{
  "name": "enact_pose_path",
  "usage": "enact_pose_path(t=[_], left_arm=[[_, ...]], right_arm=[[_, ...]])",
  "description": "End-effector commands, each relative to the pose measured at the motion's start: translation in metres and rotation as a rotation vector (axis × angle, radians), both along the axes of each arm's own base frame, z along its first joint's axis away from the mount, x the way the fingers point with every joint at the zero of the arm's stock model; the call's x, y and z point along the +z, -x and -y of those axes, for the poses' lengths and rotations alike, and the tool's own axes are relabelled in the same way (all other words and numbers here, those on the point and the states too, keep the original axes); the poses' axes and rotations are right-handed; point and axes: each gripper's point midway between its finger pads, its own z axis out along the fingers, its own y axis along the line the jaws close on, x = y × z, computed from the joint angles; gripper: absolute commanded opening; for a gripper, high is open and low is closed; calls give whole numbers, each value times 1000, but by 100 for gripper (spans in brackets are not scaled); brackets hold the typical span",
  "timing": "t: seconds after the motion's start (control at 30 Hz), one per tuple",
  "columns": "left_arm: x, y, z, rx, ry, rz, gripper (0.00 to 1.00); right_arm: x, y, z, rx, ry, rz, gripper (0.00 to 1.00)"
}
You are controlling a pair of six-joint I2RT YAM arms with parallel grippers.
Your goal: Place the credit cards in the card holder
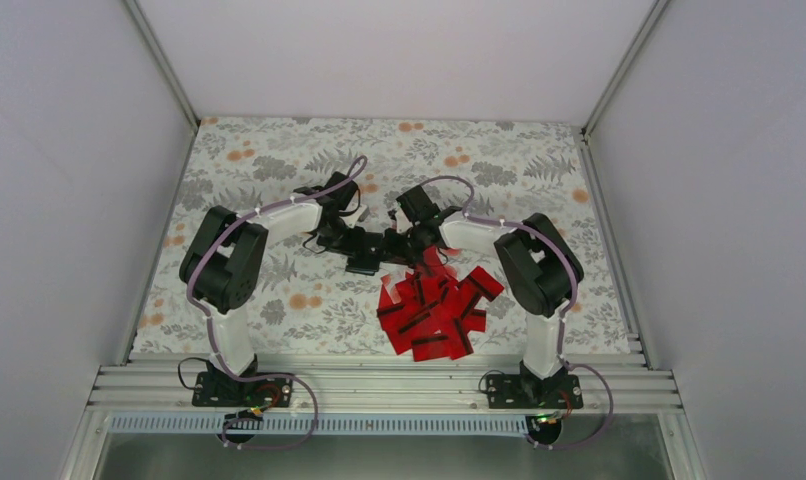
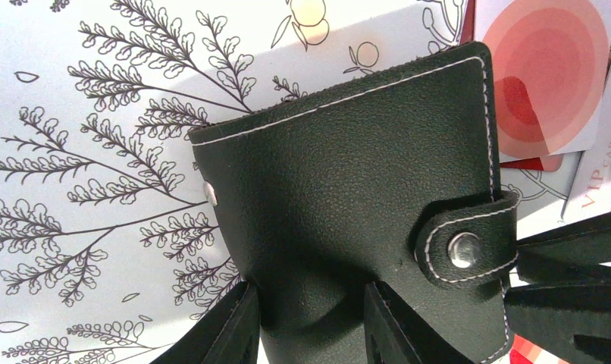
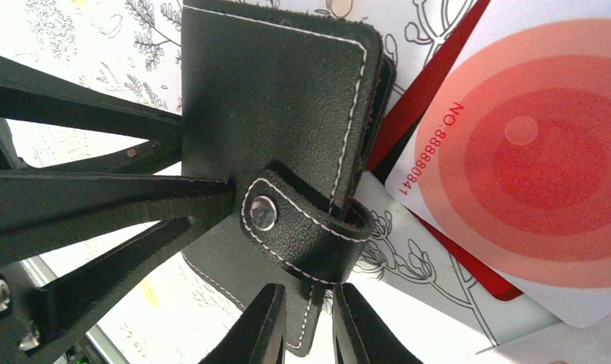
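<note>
The card holder (image 1: 363,262) is a black folded wallet with white stitching, its snap strap (image 2: 463,247) fastened. It sits between both grippers at mid table. My left gripper (image 2: 311,334) is partly open on the card holder (image 2: 348,174), with a finger on each side of its folded end. My right gripper (image 3: 310,327) is nearly closed around the card holder (image 3: 272,98), pinching its stitched edge just below the strap. The credit cards (image 1: 434,310) lie in a red heap in front of the right arm. One card's face (image 3: 530,152) shows red circles on white beside the holder.
A flower-print cloth (image 1: 279,160) covers the table. White walls stand on three sides, and a metal rail (image 1: 379,385) runs along the near edge. The card heap lies close to the right arm's base post (image 1: 544,340).
</note>
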Motion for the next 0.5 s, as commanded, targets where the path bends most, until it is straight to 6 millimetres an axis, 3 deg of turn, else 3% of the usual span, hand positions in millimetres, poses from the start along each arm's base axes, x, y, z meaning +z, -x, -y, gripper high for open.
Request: enact_pose_path(t=[0.0,0.47], left_arm=[[-48,47,-17,-54,-115,-176,35],[-48,48,-16,-69,-113,-175,35]], right_arm=[[9,-7,-15,26,-42,34,17],[6,-10,-31,82,-104,24,17]])
